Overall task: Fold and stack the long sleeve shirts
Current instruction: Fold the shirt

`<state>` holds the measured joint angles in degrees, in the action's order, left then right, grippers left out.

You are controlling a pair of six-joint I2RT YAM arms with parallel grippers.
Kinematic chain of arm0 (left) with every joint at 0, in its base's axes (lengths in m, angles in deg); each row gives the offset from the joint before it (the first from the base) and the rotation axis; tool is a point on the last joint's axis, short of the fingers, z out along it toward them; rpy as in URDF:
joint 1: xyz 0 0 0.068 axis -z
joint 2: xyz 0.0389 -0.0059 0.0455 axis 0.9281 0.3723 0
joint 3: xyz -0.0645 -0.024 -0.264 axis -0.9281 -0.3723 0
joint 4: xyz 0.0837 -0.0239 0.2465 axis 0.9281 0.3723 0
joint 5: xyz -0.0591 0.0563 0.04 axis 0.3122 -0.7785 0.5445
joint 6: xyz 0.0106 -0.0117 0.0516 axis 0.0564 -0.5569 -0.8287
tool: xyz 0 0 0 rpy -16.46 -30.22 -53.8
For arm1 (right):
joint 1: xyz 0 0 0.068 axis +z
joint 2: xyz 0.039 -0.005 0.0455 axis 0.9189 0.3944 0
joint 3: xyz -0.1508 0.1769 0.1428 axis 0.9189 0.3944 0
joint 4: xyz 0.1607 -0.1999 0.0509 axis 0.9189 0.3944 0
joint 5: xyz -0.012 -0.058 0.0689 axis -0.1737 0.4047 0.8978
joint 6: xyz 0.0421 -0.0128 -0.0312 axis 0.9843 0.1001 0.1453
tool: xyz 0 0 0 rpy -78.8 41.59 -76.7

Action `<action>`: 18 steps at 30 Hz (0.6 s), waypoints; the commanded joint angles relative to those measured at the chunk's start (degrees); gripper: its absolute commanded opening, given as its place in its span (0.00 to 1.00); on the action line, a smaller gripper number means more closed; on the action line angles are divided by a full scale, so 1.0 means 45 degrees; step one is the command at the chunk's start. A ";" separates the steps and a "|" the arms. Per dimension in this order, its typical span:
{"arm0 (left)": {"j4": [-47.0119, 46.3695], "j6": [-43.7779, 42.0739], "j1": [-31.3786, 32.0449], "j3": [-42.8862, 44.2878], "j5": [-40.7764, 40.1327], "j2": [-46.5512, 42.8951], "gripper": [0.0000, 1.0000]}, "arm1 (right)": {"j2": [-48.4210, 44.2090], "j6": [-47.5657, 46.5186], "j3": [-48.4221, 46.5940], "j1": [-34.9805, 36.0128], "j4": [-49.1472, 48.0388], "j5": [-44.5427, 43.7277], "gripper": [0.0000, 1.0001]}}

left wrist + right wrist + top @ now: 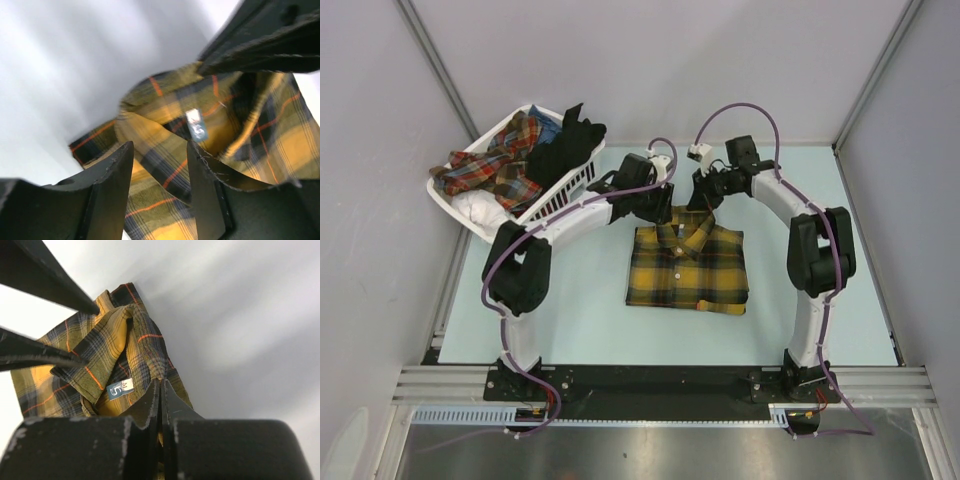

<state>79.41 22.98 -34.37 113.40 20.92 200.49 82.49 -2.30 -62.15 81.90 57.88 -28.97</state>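
Plaid shirt (686, 268) flat on table (570, 320), left fingers (107, 175) apart, right fingers (145, 412) together

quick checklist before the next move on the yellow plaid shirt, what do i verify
1. Plaid shirt folded, flat on the table: ok.
2. Left claw open over the collar: ok.
3. Right claw shut at the collar; cloth pinched: cannot tell.
4. Claws apart from each other: ok.
5. Basket emptied: not ok, clothes inside.
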 commanded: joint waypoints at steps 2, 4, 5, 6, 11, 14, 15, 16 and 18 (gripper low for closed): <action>-0.0852 0.0645 0.0052 0.0057 -0.1828 0.0029 0.52 | -0.0726 0.0686 0.0049 -0.0219 -0.0295 0.1130 0.00; -0.0891 0.0625 0.0052 0.0212 -0.2237 0.0127 0.51 | -0.0804 0.0647 0.0089 -0.0219 -0.0159 0.1344 0.00; -0.0891 0.0625 0.0052 0.0252 -0.2317 0.0205 0.51 | -0.0824 0.0627 0.0089 -0.0219 -0.0042 0.1442 0.00; -0.0911 0.0606 0.0052 0.0310 -0.2337 0.0245 0.50 | -0.0901 0.0608 0.0147 -0.0219 -0.0022 0.1482 0.00; -0.0990 0.0664 -0.0006 0.0213 -0.1675 0.0304 0.38 | -0.1058 0.0510 0.0342 -0.0199 0.0018 0.1794 0.00; -0.0774 0.1227 -0.0435 0.0019 -0.0197 0.0343 0.26 | -0.1136 0.0471 0.0401 -0.0238 0.0057 0.1756 0.00; -0.0774 0.1443 -0.0591 -0.0195 0.0140 0.0285 0.23 | -0.1156 0.0432 0.0420 -0.0258 0.0037 0.1756 0.00; -0.0871 0.1600 -0.0941 -0.0332 0.0530 0.0265 0.15 | -0.1214 0.0412 0.0498 -0.0297 0.0057 0.1756 0.00; -0.0969 0.1991 -0.1352 -0.0683 0.1508 0.0129 0.00 | -0.1253 0.0296 0.0537 -0.0375 0.0096 0.1814 0.00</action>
<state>76.63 27.54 -36.00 112.86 18.72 202.04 80.68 0.06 -60.09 80.75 58.34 -23.09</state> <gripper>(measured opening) 0.126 0.012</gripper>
